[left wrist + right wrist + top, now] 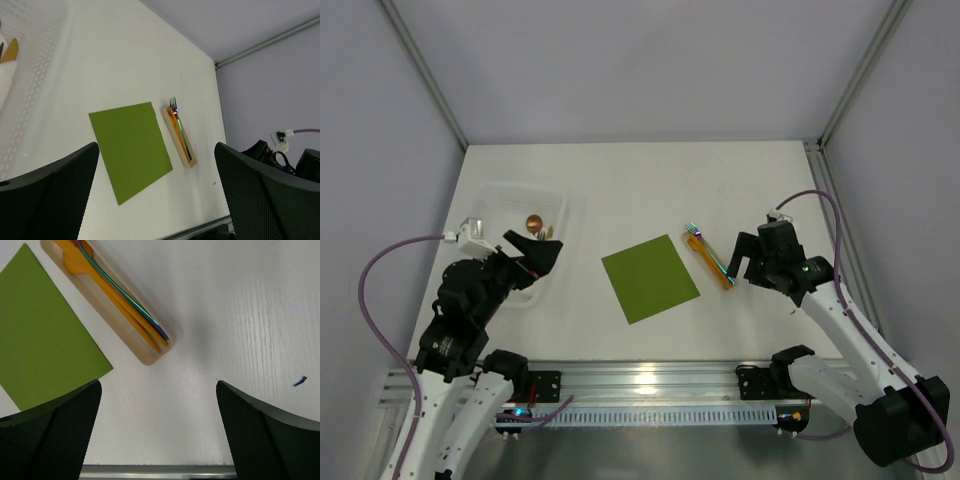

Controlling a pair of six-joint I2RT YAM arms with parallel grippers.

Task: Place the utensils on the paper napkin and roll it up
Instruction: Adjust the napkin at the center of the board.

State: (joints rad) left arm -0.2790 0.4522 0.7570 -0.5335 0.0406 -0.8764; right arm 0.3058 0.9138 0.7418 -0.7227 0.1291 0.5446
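Closest to the bases, both arms hang above the table [640, 180] with jaws spread wide and nothing in them: the left gripper [535, 248] over the near edge of a clear tray [492, 196], the right gripper [735, 258] just beside the utensils [708, 257].

Next out, the napkin [650, 278] lies flat and bare between the arms, turned at an angle to the table edge. It looks thin, light and limp. It would likely slide or crease under a careless push, so a pinch at a corner or along one edge seems best for starting the roll.

Just right of it, not touching, the utensils sit together in a slim pale holder [145, 352]. Two are orange, one a shiny green-purple fork with its tines at the far end. They look stiff and light, and the metal one is probably slick. They lie low between the holder's walls, so a grip across the handles at the near end, where they stop short of the holder's rim, looks the likeliest hold. No utensil is on the napkin yet.
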